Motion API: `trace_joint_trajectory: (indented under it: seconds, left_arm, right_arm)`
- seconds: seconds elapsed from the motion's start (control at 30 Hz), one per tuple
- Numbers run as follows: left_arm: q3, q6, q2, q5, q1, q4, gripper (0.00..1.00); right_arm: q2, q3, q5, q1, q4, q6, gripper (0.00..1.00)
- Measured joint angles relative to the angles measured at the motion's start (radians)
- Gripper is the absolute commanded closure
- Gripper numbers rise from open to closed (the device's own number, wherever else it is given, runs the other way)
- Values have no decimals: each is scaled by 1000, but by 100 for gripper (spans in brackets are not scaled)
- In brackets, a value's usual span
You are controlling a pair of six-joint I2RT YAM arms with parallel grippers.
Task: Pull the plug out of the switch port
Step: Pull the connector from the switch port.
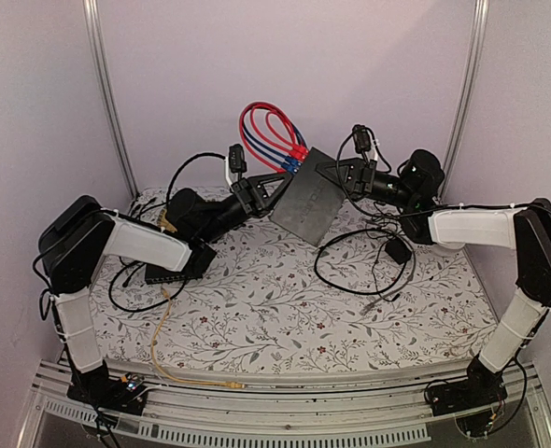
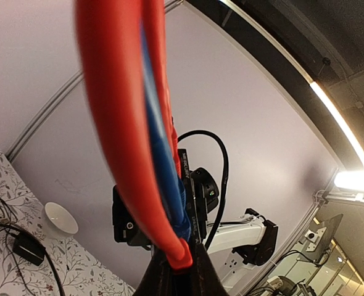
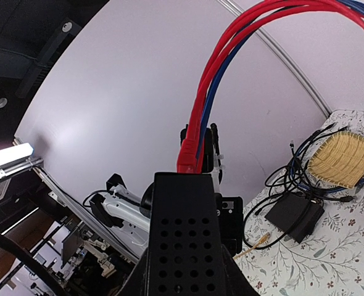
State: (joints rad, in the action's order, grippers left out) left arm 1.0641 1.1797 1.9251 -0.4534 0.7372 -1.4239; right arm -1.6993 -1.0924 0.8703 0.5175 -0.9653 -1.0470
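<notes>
Centre-left: left gripper (image 1: 277, 179) has its fingers pressed together at the port edge of the tilted black switch (image 1: 311, 203), right by the red plug (image 2: 181, 256). Can't tell if it pinches the plug. Plug sits in switch port (image 1: 295, 164), just beside the fingertips. Red and blue cables (image 1: 264, 129) loop up. Then right gripper (image 1: 330, 174), clamped on the switch's right edge.

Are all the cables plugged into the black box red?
No, the left wrist view shows blue cables running alongside the red cables down toward the black box.
</notes>
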Motion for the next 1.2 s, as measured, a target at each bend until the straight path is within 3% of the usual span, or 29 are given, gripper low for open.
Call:
trace_joint_trajectory:
  seconds: [0.7,1.2]
  left_arm:
    - [0,40,0,33,6,8,100]
    - [-48,-18,-66,120,28,111,100]
  right_arm:
    - [0,0,3,-2,4,24,98]
    - [2,0,2,-1,37,42,98]
